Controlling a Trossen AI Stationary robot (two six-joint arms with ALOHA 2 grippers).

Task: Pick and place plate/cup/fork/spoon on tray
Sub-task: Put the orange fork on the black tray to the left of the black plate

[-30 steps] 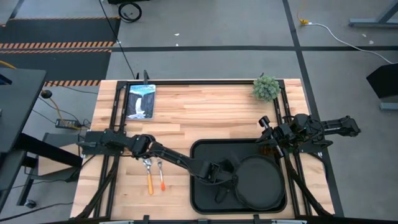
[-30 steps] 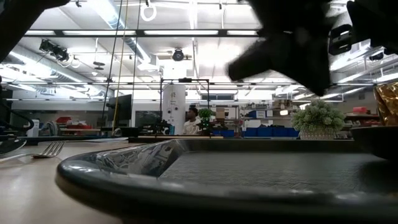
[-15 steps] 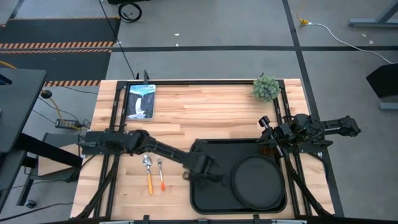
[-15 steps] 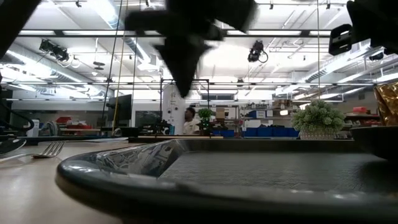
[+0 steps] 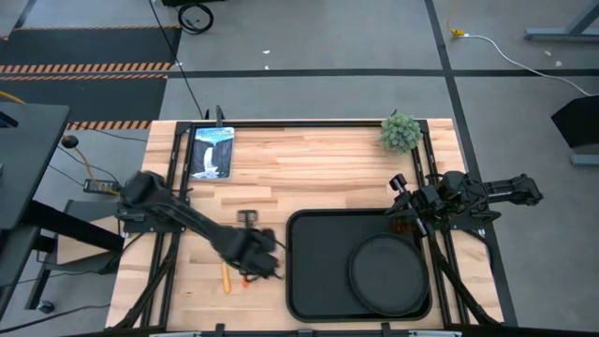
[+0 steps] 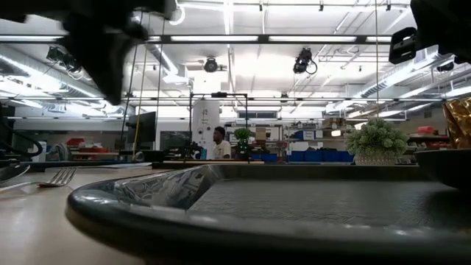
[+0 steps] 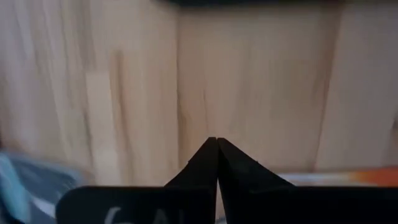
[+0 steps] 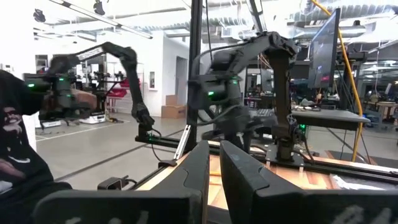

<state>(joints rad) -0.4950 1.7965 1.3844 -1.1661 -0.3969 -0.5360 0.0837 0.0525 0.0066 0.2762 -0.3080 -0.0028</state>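
Note:
The round black plate (image 5: 386, 271) lies flat on the right half of the large black tray (image 5: 314, 281). The spoon's yellow-orange handle (image 5: 225, 278) and a bit of the fork's orange-red handle (image 5: 245, 279) lie on the wood left of the tray. The fork's tines (image 6: 59, 177) show in the low view. My left gripper (image 5: 253, 262) hangs over the fork and spoon, hiding their metal ends. It is shut (image 7: 216, 142) and empty. The amber cup (image 6: 460, 121) stands at the right, by my right arm. My right gripper (image 8: 214, 155) waits at the table's right edge, fingers a narrow gap apart.
A small green plant (image 5: 401, 132) stands at the table's far right. A picture card (image 5: 211, 152) lies at the far left. Bare wood lies between them, beyond the tray. A person stands far off in the room (image 6: 218, 143).
My left gripper has drawn away from the plate's left rim over the tray. It has swept toward the table's left edge and now hangs above the fork and spoon. The plate stays flat on the tray.

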